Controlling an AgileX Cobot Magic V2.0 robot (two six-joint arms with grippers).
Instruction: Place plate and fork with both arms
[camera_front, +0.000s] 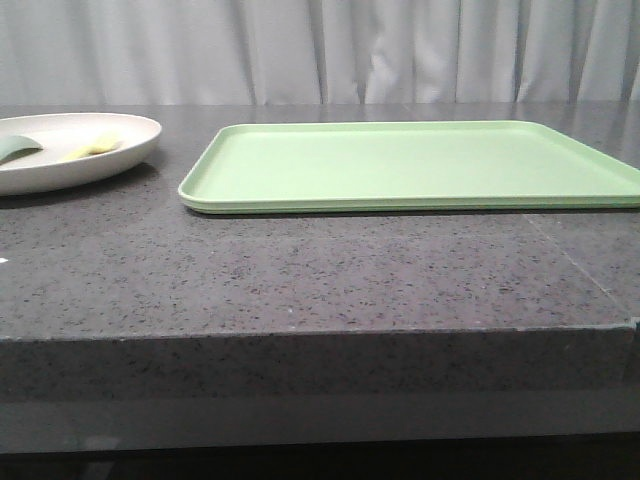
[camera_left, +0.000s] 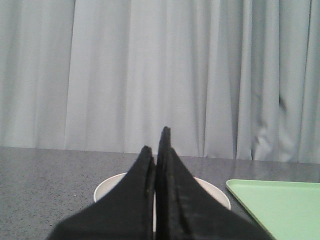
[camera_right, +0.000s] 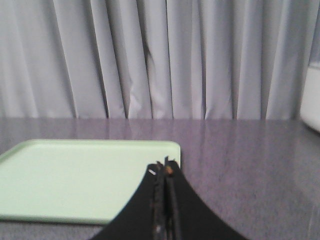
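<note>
From the front, the plate sits left of the tray, the fork lying in it. The left gripper, pinched closed, points at the plate. The right gripper, also closed, faces the tray.

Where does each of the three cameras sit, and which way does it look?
Front view: low at the table's near edge, looking forward over the table at the tray and, far left, the plate holding the fork and a grey-green utensil; no arm shows.
Left wrist view: on the left arm, facing the curtain; left gripper, shut, stands before the plate.
Right wrist view: on the right arm, facing the curtain; right gripper, shut.
All views share the tray.
</note>
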